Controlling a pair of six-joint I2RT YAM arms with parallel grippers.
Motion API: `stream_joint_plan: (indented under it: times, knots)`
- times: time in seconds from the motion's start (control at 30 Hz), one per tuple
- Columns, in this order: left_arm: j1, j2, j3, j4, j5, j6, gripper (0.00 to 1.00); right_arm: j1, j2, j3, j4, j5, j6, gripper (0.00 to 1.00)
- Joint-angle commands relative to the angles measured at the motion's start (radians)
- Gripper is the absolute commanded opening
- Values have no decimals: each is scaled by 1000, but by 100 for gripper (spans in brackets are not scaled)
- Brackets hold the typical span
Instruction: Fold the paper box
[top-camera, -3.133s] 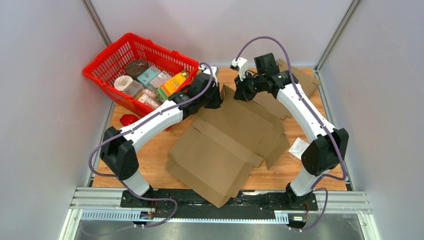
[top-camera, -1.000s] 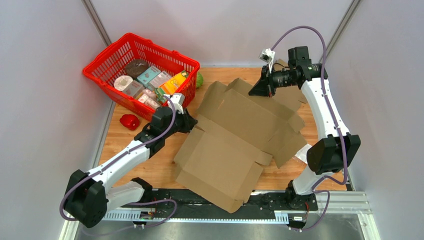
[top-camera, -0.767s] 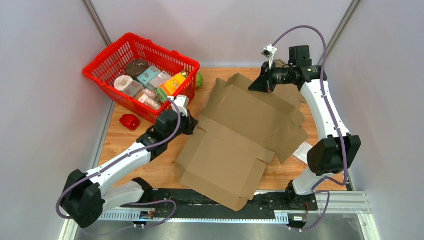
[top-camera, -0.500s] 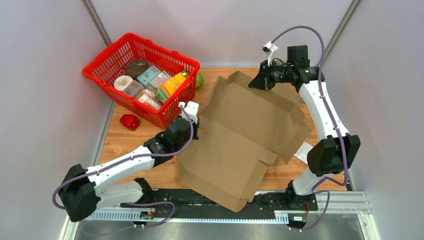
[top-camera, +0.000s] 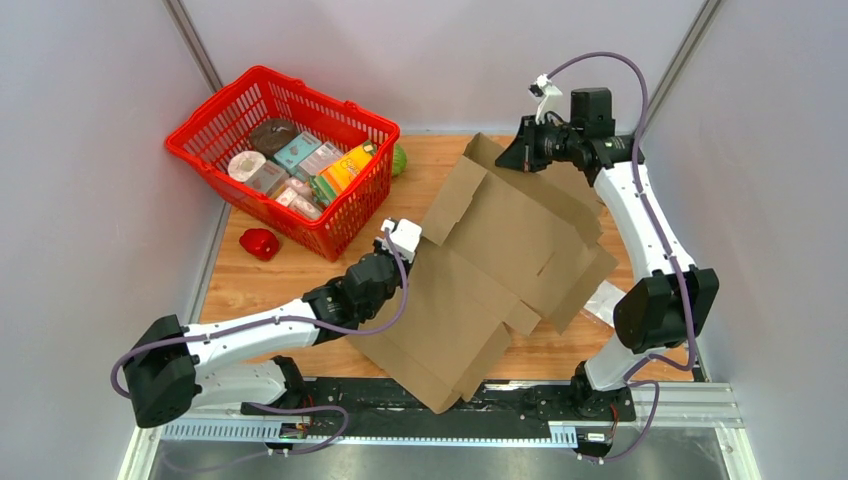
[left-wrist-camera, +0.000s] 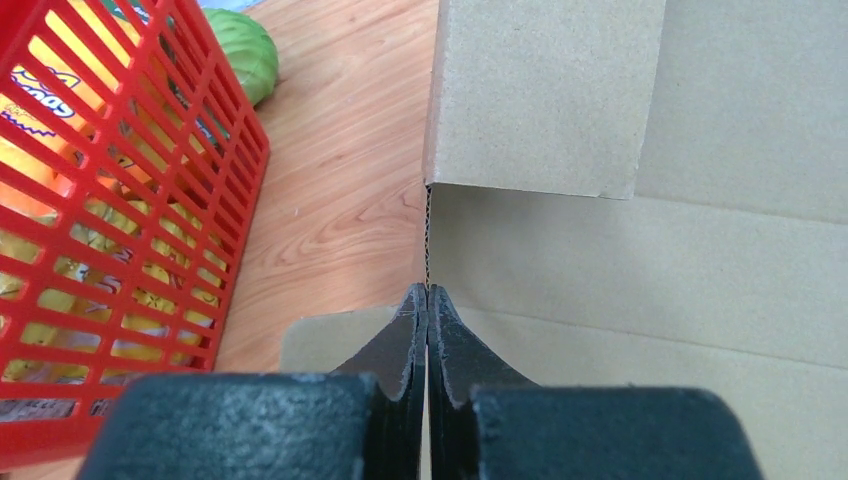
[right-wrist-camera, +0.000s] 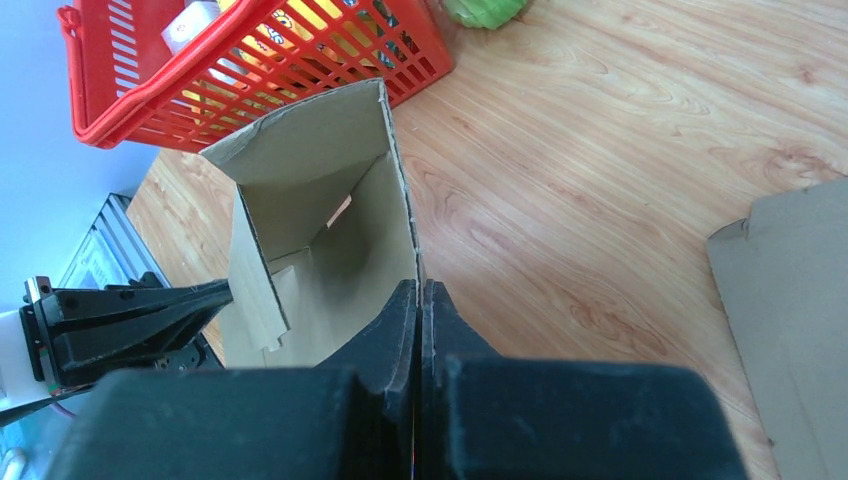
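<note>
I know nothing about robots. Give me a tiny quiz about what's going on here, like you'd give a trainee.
1. True or false: the left end effector and right end effector are each shut on the cardboard box.
2. Relative to the red basket, the green round item lies: A) inside it; B) beside it, on the table; C) underneath it.
3. Which end effector holds the box's far edge?
Key: 1 true; 2 B; 3 right.

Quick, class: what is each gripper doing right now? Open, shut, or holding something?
Left gripper: shut on an edge of the box.
Right gripper: shut on the box's raised wall.
</note>
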Motion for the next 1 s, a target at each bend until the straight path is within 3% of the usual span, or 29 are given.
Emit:
stream_joint_plan:
  times: [0.0,0.07,0.3,0.43,0.53,0.67,0.7,0.8,0.87,0.97]
  knots:
    - [-7,-36,-17,106,90,-30,0,13,-11,-18,74,-15,81,0]
    - [-2,-44,-17,77,91,-59,0,10,-11,-22,74,-23,78,0]
    - [80,144,81,68,402,-143,0,59,-56,-99,148,-86,75,0]
    - [159,197,74,166,516,-258,0,64,-70,-114,137,-115,49,0]
    - [164,198,120,99,579,-240,5,64,-76,-113,103,-104,-1,0]
    - [164,111,127,-18,562,-220,22,60,-59,-90,14,-84,-99,0]
    - [164,59,117,-53,518,-215,42,60,-58,-85,5,-86,-118,0]
    - [160,-24,135,-157,438,-195,69,60,-56,-82,-27,-92,-173,0]
    - [153,-39,163,-206,394,-186,70,60,-54,-76,-39,-98,-190,0]
    - [104,-26,254,-333,216,-185,72,62,-53,-70,-43,-115,-187,0]
